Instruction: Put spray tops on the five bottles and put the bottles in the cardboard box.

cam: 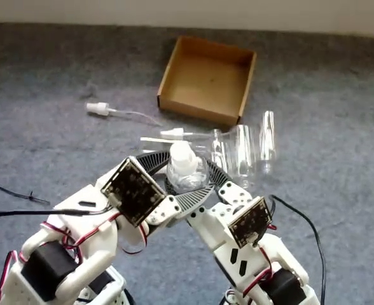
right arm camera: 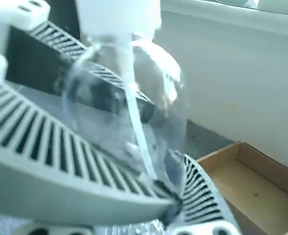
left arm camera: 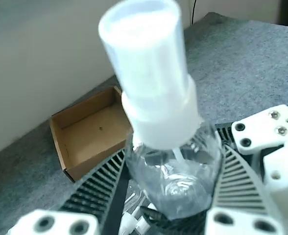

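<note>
The left gripper (left arm camera: 168, 200) and the right gripper (right arm camera: 144, 196) are meeting over the grey carpet (cam: 60, 152). Each is clamping its ribbed black fingers around the same bottle (cam: 186, 179), one from either side. The bottle is standing upright between them. Its walls are clear, and it is wearing a white spray top (cam: 182, 155) with a capped head. A thin dip tube (right arm camera: 136, 122) is running down inside it toward the base.

Off to the left, a black cable tie (cam: 21, 194) is lying on the carpet. Just beyond the held bottle, three clear bottles (cam: 243, 151) are lying side by side, close together. Next to them a loose spray top (cam: 174, 133) is lying on its side. Farther left a second spray top (cam: 101, 109) is lying with its long tube trailing toward the middle.

Farthest away, the cardboard box (cam: 196, 109) is sitting open-topped on the carpet, showing its bare brown floor.
</note>
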{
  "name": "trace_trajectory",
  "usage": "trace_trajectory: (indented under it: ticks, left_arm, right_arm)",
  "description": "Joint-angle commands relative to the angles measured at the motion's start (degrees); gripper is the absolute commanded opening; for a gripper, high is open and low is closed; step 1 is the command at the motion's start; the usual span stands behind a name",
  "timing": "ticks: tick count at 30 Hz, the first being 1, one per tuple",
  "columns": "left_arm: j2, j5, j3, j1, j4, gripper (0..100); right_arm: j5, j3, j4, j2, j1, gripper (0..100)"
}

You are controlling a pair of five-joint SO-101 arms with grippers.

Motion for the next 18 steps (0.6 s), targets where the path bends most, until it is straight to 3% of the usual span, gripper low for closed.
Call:
trace_trajectory:
  ticks: [1, 12, 18]
  left_arm:
    - [-6.20, -1.58, -1.10, -1.89, 1.93, 20]
    - [-6.90, -1.67, -4.18, -3.21, 2.90, 27]
    - [-6.64, -1.23, -4.09, -15.69, 2.20, 26]
  right_arm:
    - [-0.62, 1.63, -2.24, 0.40, 5.93, 0.5]
    - [-0.53, 3.56, -3.03, 0.40, 7.78, 0.5]
    - [-0.53, 4.35, -2.86, 0.40, 7.78, 0.5]
